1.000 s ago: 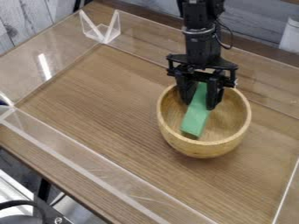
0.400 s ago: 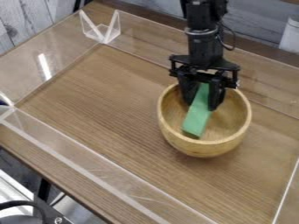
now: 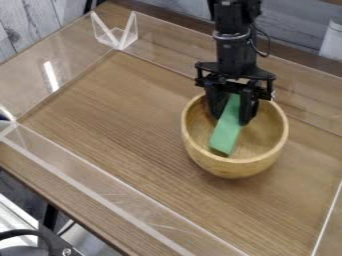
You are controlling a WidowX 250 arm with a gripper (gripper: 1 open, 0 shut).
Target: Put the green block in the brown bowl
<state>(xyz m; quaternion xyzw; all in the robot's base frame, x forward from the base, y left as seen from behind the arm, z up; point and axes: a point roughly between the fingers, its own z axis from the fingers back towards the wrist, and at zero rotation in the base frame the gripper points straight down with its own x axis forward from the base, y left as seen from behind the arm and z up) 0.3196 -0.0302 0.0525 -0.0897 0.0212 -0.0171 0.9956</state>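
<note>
A wooden table (image 3: 107, 110) fenced by low clear plastic walls (image 3: 80, 190) lies bare across its left and middle, leaving wide room there. At right, about halfway back, sits the brown bowl (image 3: 235, 165). The green block (image 3: 229, 128) leans inside it, lower end on the bowl's floor, upper end pinched between the jaws of the gripper (image 3: 235, 97), pointing down. Since a second ago, the gripper has shifted slightly right.
</note>
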